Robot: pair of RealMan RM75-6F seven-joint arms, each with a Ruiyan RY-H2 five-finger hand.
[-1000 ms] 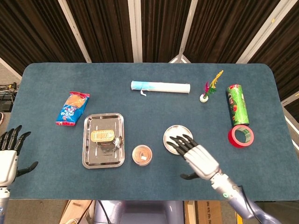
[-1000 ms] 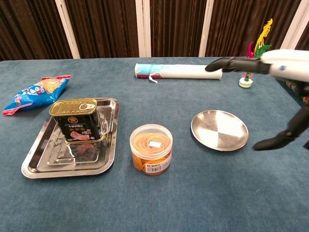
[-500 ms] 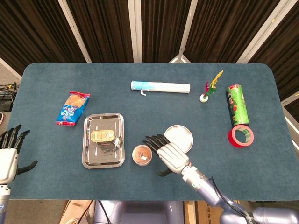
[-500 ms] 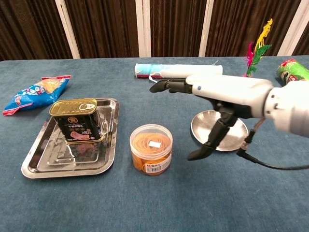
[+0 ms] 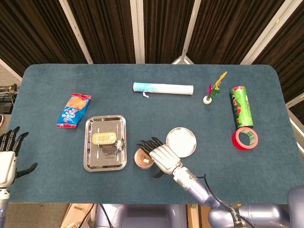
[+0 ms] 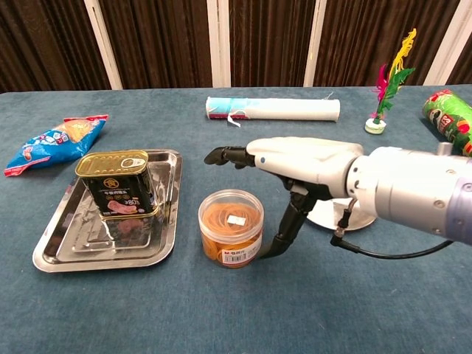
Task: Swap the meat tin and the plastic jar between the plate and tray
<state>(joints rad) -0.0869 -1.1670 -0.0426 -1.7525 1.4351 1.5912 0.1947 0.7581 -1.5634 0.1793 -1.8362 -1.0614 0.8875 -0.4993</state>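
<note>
The right hand [image 6: 295, 158] hangs just to the right of the plastic jar [image 6: 230, 228], palm down, fingers spread and reaching toward the tray side, thumb angled down beside the jar's right wall; whether the thumb touches the wall cannot be told, and nothing is gripped. In the head view the right hand [image 5: 160, 154] covers only the jar's [image 5: 141, 159] back right edge, so the jar lies to the left of the palm. The jar stands upright on the table cloth between the tray [image 6: 63, 247] and the plate [image 6: 369, 216], on neither; its axis is vertical, its clear lid uppermost, and it holds what look like rubber bands. The meat tin [image 6: 118, 182] stands inside the tray, toward its rear half, its long side running across the tray, pull-tab lid upward. The plate appears to hold nothing, though the arm hides much of it in the chest view; the head view shows its bare face [image 5: 183, 140]. The left hand [image 5: 8, 159] sits at the table's near left edge, released, fingers apart, well apart from the tray and far from the jar. Judgement: the right hand is much the nearer to the jar, and a short move left and down with the fingers closing round the wall should secure it; the tin in the tray falls more naturally to the left hand.
</note>
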